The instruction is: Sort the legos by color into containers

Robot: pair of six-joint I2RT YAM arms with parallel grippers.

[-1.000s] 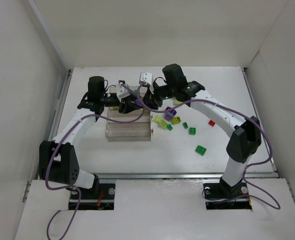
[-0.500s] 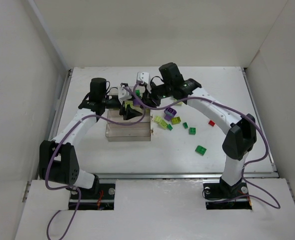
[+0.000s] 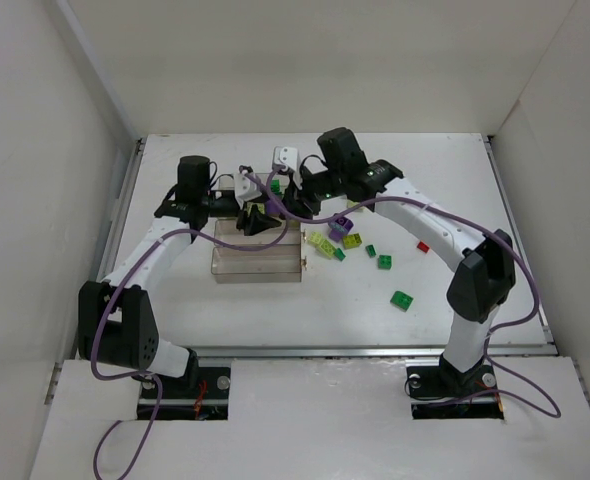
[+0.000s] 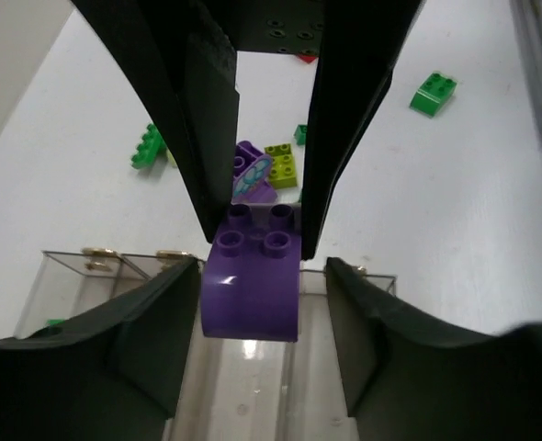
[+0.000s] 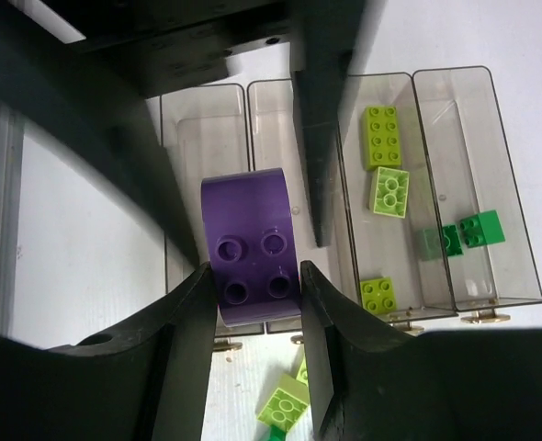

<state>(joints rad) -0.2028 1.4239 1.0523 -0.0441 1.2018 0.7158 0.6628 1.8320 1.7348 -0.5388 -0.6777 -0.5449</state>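
Centring is what the drop calls for: the purple brick (image 5: 253,262) is pinched by the right gripper (image 5: 253,285) at the middle of the right wrist view, above the divider between the two leftmost containers (image 5: 455,138). The left gripper (image 4: 262,271) is held spread slightly wider than the brick, flanking it. The brick should be shifted squarely over one bin before release, and the yellow-green and green bins at right avoided.

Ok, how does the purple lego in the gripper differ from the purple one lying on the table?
The held purple lego is clamped in the right gripper above the containers; the loose purple lego lies on the table beside a yellow-green brick. The held one is plain with a rounded end; the loose one shows a pale printed patch. Both are purple and studded.
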